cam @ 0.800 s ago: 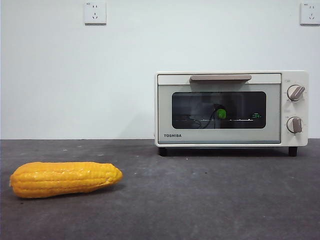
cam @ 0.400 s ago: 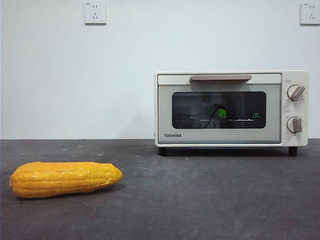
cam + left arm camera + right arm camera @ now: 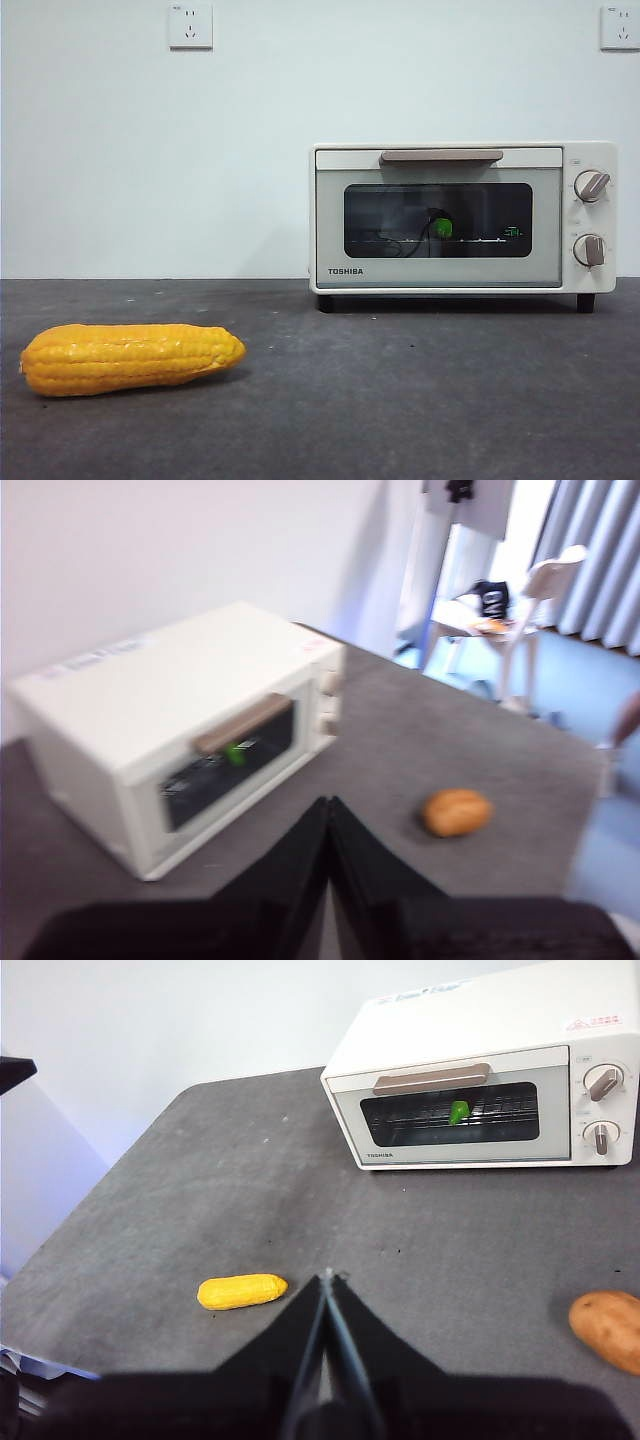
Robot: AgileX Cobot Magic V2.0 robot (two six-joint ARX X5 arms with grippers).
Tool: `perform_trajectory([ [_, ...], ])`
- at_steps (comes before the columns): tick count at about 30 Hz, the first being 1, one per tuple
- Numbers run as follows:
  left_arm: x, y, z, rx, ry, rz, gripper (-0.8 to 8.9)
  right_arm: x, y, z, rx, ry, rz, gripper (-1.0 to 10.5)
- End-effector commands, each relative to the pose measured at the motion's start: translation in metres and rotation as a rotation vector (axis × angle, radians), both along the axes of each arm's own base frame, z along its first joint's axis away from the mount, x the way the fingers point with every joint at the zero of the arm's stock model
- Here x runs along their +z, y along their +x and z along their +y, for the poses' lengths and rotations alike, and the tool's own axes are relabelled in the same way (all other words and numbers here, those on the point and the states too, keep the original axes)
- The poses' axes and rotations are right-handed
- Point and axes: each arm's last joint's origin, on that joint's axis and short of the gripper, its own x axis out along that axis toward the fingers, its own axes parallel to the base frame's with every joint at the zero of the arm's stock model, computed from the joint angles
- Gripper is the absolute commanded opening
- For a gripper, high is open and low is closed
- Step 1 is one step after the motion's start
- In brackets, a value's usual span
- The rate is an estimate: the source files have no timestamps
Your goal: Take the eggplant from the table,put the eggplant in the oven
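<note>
One oven (image 3: 462, 217), door shut, eggplant (image 3: 442, 227) inside; one corn (image 3: 130, 358); both hands (image 3: 328, 810) (image 3: 327, 1280) pressed together, empty.

L gripper (image 3: 328, 815): black, tapered jaws; R gripper (image 3: 328, 1285): same, matte black.

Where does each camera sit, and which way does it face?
Front: low, at table height, looking level at the corn and the closed oven; no robot part shows.
Left wrist: raised on the left arm, angled down at the oven's front corner; left end effector shut, empty.
Right wrist: high on the right arm, looking down at the table, corn, oven and a potato; right end effector shut.
Shared: all three show the oven with the eggplant's green cap behind its glass.
</note>
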Motion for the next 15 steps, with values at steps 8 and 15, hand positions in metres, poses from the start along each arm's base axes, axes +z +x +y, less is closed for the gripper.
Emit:
perform_trajectory([
  [8, 0.015, -0.024, 0.05, 0.268, 0.055, -0.206, -0.04, -0.002, -0.003, -0.001, 0.001, -0.009, 0.008, 0.0],
  [15, 0.011, -0.071, 0.083, 0.481, 0.056, -0.332, -0.04, -0.002, -0.003, -0.001, 0.001, -0.009, 0.008, 0.0],
])
